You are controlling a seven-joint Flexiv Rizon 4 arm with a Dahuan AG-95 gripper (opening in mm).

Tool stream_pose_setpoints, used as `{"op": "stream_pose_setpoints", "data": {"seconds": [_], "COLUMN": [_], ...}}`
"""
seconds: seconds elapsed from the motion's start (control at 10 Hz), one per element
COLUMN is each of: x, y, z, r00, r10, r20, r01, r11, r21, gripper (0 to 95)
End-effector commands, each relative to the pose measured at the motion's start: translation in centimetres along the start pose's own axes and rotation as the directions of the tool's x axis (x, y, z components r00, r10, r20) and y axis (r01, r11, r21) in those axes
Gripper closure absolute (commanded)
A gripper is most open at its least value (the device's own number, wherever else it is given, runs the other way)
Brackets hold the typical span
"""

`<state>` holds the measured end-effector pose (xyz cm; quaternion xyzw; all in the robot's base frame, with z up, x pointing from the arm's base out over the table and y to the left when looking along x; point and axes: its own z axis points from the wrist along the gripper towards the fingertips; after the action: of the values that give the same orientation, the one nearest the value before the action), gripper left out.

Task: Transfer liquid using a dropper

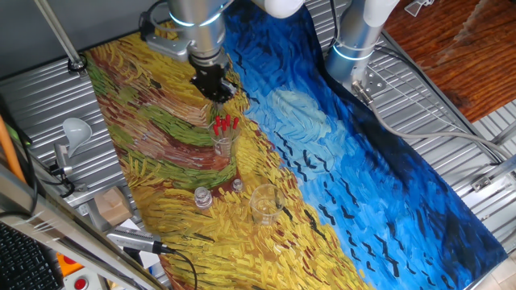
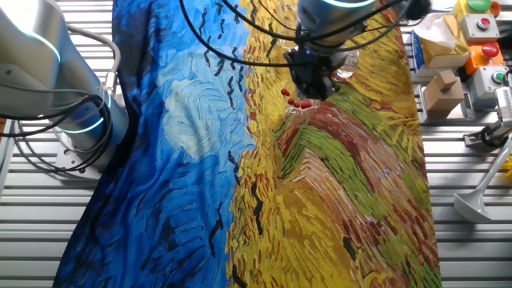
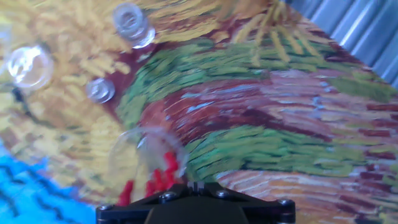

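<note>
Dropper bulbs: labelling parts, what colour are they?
Bright red, on the droppers standing in the clear beaker; clearest in the fixed view facing the arm.

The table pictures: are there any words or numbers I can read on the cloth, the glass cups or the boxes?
No words or numbers can be read in any view.
Painted cloth: only brush strokes, no writing.
Glass cup holding the red-topped droppers: any marks are too small to tell.
Empty glass cup: no marks can be made out.
Cardboard box: no print can be read.
Box with red and green buttons: labels too small to read.
</note>
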<state>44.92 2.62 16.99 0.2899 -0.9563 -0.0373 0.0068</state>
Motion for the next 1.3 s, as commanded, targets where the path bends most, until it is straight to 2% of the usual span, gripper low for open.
{"op": "stream_pose_setpoints", "data": {"seconds": [0.1,0.4,0.5,0.8,0.9,1.2,1.3], "x": [0.3,0.3,0.3,0.3,0.2,0.9,1.4], "y": [0.6,0.6,0.6,0.6,1.4,2.4,2.6], "z": [0.2,0.2,0.2,0.2,0.3,1.5,1.7], "r00": [0.999,0.998,0.996,0.998,0.998,0.999,1.0], "r10": [0.041,-0.059,-0.083,-0.062,-0.058,-0.033,-0.028], "r20": [0.024,0.033,0.025,0.0,-0.006,-0.004,0.002], "r01": [-0.041,0.058,0.082,0.062,0.058,0.033,0.028], "r11": [0.999,0.998,0.997,0.998,0.998,0.999,1.0], "r21": [0.002,0.006,0.009,0.016,0.013,0.008,-0.006], "gripper": [95.0,95.0,95.0,95.0,95.0,95.0,95.0]}}
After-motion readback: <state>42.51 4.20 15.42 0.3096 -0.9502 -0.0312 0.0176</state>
